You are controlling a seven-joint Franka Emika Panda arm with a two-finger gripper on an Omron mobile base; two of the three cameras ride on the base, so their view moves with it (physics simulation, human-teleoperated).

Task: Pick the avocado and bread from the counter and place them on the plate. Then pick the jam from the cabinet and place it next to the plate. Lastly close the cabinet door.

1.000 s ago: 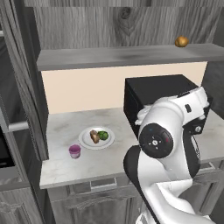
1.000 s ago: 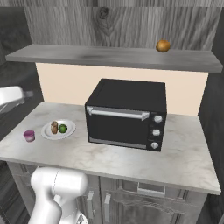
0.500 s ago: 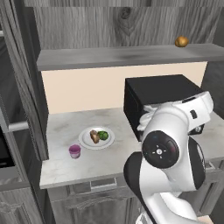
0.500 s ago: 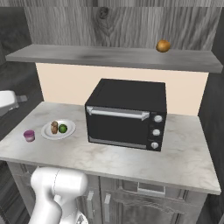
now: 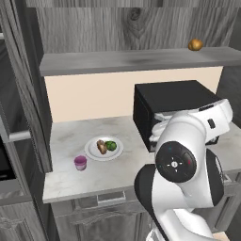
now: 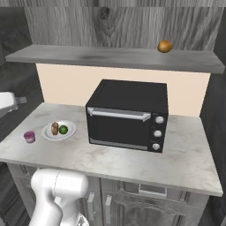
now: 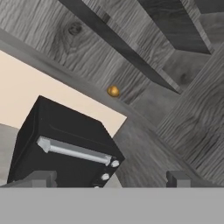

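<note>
The white plate (image 5: 92, 151) (image 6: 47, 133) lies on the marbled counter (image 5: 70, 181) (image 6: 132, 161), left of the microwave. On it rest the brown bread (image 5: 101, 147) (image 6: 54, 128) and the green avocado (image 5: 111, 146) (image 6: 63, 129). The pink jam (image 5: 80, 163) (image 6: 29, 137) stands on the counter just beside the plate, on its left front side. The cabinet (image 5: 136, 60) (image 6: 110, 57) shows its grey shelf. My gripper (image 7: 110, 179) is open with nothing between its fingertips (image 7: 43, 178), raised well away from the plate and pointing toward the microwave and the shelf.
A black microwave (image 5: 174, 106) (image 6: 128, 114) (image 7: 65, 144) fills the counter's middle. An orange-brown fruit (image 5: 195, 44) (image 6: 164, 46) (image 7: 113, 91) sits on the shelf's right end. A tall dark wood unit (image 5: 19, 94) borders the counter on the left. My arm (image 5: 183, 162) blocks part of the microwave.
My arm has swung a little, its elbow sinking lower in the left base view. Plate, bread, avocado and jam have stayed put. The jaws stay open.
</note>
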